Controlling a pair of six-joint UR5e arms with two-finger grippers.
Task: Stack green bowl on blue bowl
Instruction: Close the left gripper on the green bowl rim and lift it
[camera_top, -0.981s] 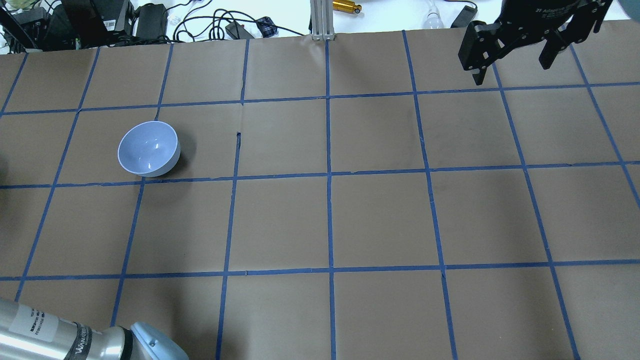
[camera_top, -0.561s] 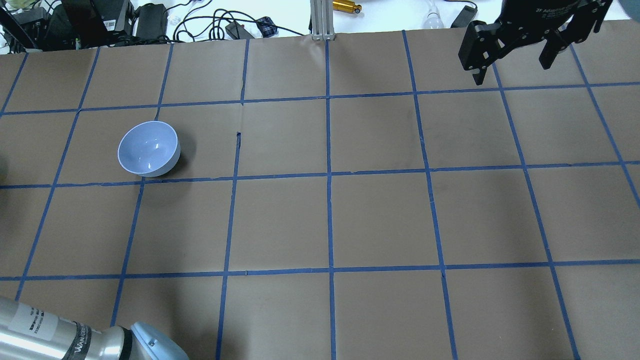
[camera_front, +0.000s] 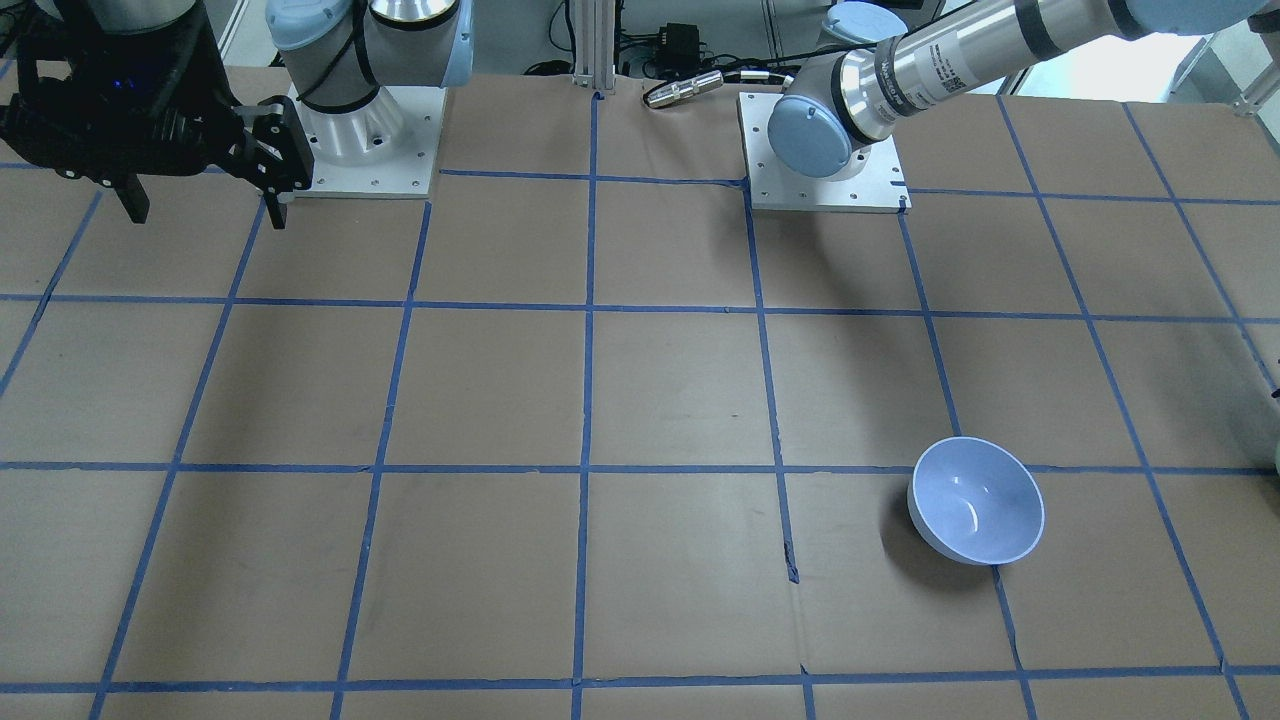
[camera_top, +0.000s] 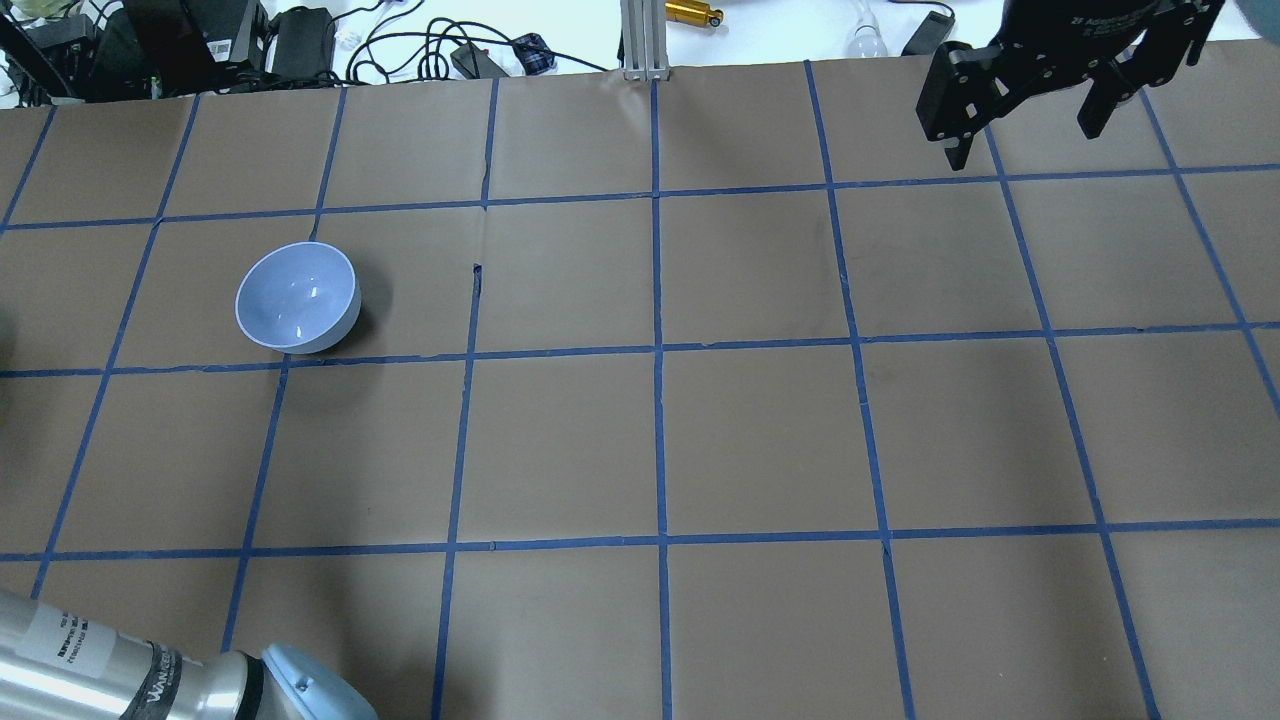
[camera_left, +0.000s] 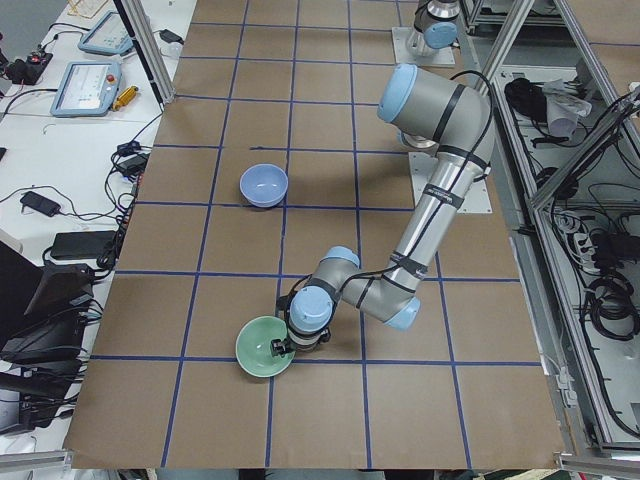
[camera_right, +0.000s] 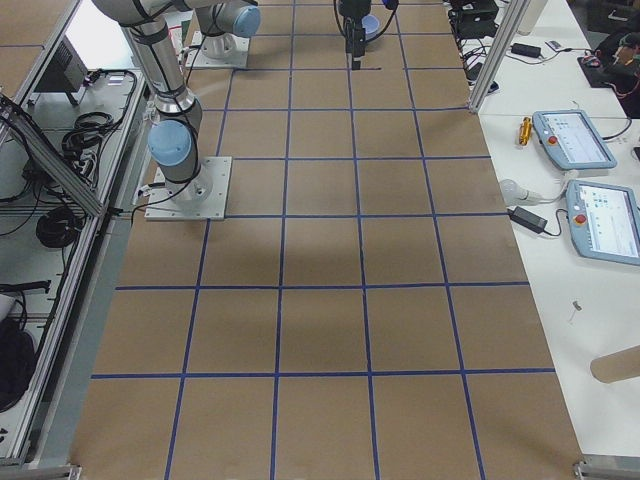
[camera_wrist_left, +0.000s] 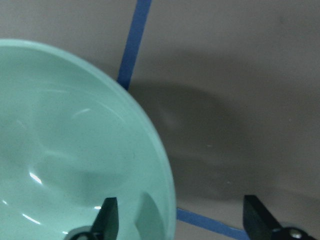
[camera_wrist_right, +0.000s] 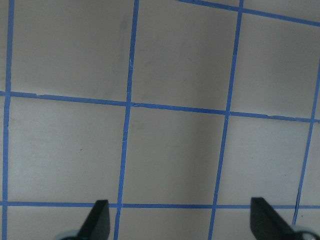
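Observation:
The green bowl stands upright near the table's left end and fills the left of the left wrist view. My left gripper is open and straddles its rim, with one finger inside the bowl and the other outside over the table. It also shows in the exterior left view. The blue bowl stands empty and upright, further in on the table. My right gripper is open and empty, held high over the right side of the table.
Brown paper with a blue tape grid covers the table. Cables and power bricks lie beyond its far edge. An aluminium post stands at the far middle. The arm bases sit on the robot's side.
The left forearm at the overhead view's lower left has shifted very slightly. The blue bowl and the right gripper have not moved.

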